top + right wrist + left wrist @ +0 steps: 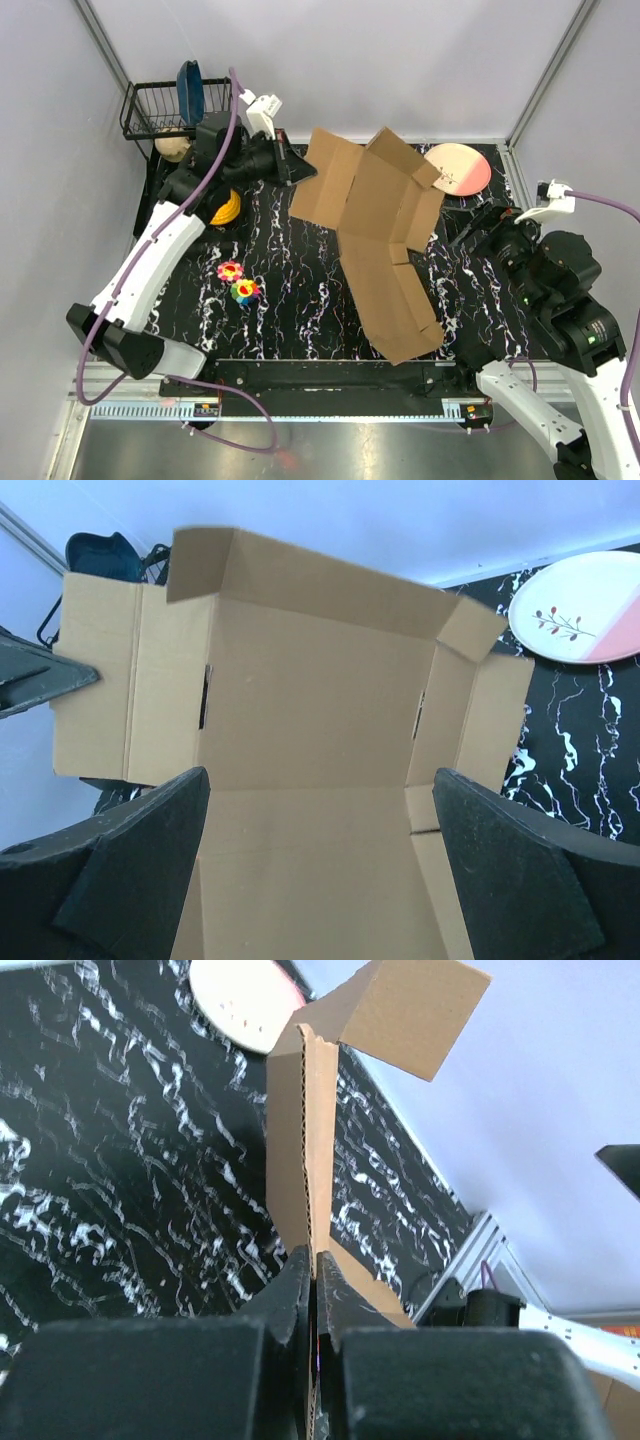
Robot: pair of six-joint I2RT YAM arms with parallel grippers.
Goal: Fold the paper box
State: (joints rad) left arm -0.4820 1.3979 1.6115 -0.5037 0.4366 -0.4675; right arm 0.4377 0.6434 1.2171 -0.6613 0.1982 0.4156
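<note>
Near the far edge of the black, white-veined table [300, 290], the left gripper [303, 172] is clenched on the left flap of the part-unfolded brown corrugated cardboard paper box [375, 230], which reaches from the far edge to the near edge, while the right gripper [468, 228], by the box's right side, has its fingers spread wide and grasps nothing.

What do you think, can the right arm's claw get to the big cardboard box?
Probably yes. The right gripper is open and pointed straight at the paper box, with nothing between them. The left gripper is pinching the box's left flap.
</note>
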